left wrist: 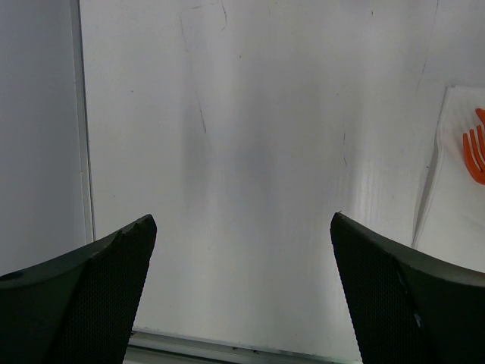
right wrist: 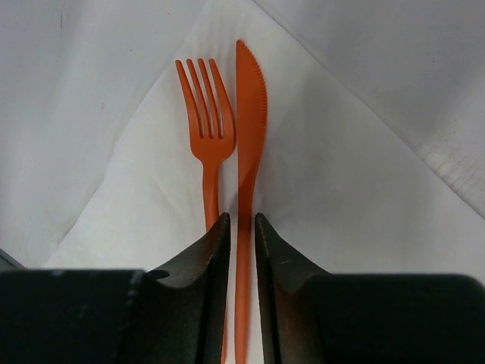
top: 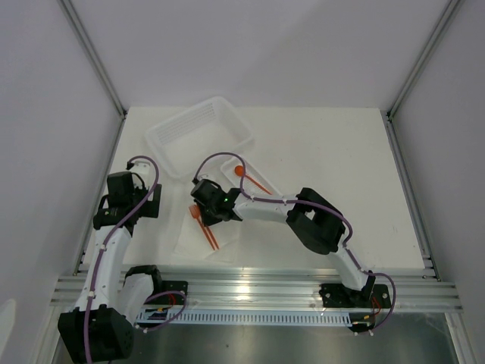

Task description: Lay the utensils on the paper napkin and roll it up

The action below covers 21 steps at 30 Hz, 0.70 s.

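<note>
Close up, right fingers [right wrist: 204, 258] a little apart, around the knife [right wrist: 250, 114] handle, not squeezing. Lies beside the fork [right wrist: 206, 121] on the paper napkin [right wrist: 326, 197], by the near edge of the surface [top: 341, 167]. Leaves the spoon [top: 241, 172], slanted, just past the napkin toward the far edge, nearer these fingers. Off by the left edge, left fingers [left wrist: 98, 288] wide open, holding nothing.

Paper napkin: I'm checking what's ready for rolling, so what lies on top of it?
An orange fork and an orange knife lie side by side on the napkin. Their handle ends stick out past the right pincer.
</note>
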Tool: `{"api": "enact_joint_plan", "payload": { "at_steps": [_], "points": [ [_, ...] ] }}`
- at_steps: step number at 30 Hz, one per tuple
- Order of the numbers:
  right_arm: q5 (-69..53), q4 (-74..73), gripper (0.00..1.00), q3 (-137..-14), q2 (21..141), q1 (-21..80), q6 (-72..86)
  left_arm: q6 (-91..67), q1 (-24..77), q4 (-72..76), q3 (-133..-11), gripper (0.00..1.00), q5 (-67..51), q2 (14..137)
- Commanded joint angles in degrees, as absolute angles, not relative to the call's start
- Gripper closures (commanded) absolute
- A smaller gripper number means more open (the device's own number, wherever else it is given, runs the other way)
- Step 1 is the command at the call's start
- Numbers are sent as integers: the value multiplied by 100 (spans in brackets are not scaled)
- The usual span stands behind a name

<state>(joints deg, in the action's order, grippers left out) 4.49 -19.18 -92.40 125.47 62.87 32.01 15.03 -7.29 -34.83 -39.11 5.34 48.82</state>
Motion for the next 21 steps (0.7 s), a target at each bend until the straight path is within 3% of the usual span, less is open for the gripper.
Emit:
{"api": "enact_joint_plan", "payload": {
  "at_steps": [1,7,13,21],
  "points": [
    [492,-2048,77,-9544,12182,6284,3015,1406,-791,-3401,-3929,1,448,4852],
    [414,-2171,76,-9782,11673,6179,2620,1406,-791,-3410,-3946,1,448,4843],
    [-244,-2021,71,-9387,10645,5161,1496,1520,-791,-3515,-4007,1,396,4887],
    [89,-2865,76,-9536,11205,3938,203,1643,-791,-3349,-3867,0,711,4983]
  ]
}}
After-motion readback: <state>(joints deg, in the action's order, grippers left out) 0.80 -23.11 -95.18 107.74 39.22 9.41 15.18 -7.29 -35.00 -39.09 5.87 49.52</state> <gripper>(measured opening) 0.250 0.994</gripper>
